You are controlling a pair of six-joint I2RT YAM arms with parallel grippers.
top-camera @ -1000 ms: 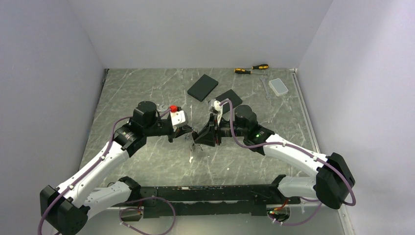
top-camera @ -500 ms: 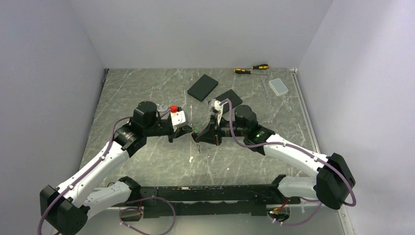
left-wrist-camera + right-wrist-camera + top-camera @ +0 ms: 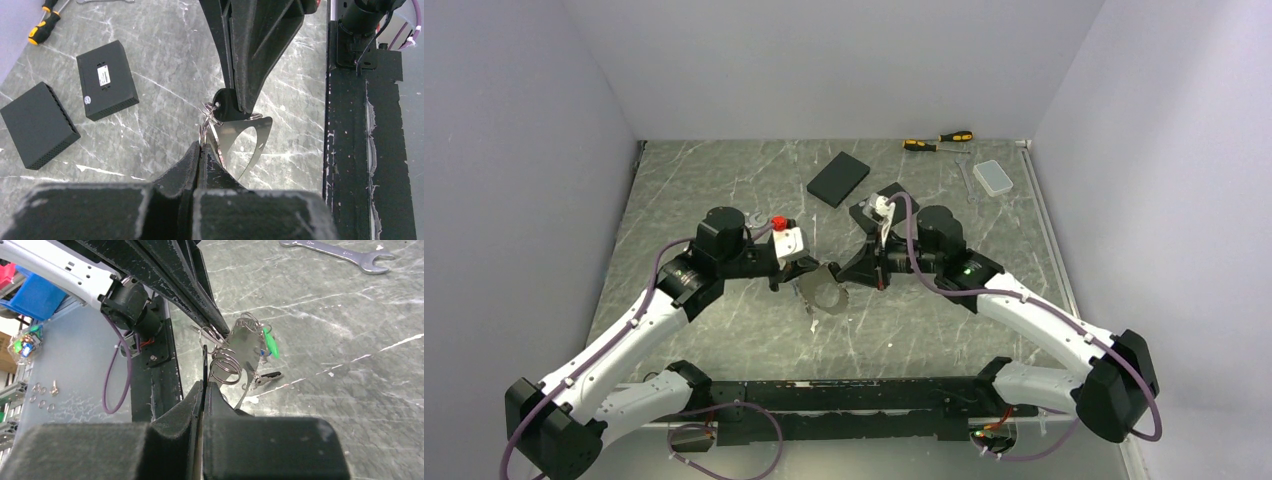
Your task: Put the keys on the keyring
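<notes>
We are clamping our left gripper tight on the keyring, pinching its thin wire at the corner where a few small split rings are bunching. Our right gripper is squeezing fully closed as well, nipping the flat head of a black key, which is showing edge-on between its fingers in the right wrist view.

In the top view our two tips are meeting nose to nose over the table. The left gripper is sitting at nine o'clock of the bunch and the right at three, and the keyring is hanging from them toward six. A green key is dangling at the keyring's far side as the right wrist camera is seeing it. We are not making out whether it is riding on the big loop or on a small ring.

A small pale piece is lying on the table at six o'clock, just beyond the keyring, too small to name. Well apart, a black box is sitting at twelve o'clock, with a second one at one. Farther out toward one and two o'clock the screwdrivers, a wrench and a clear box are lying near the back wall.
</notes>
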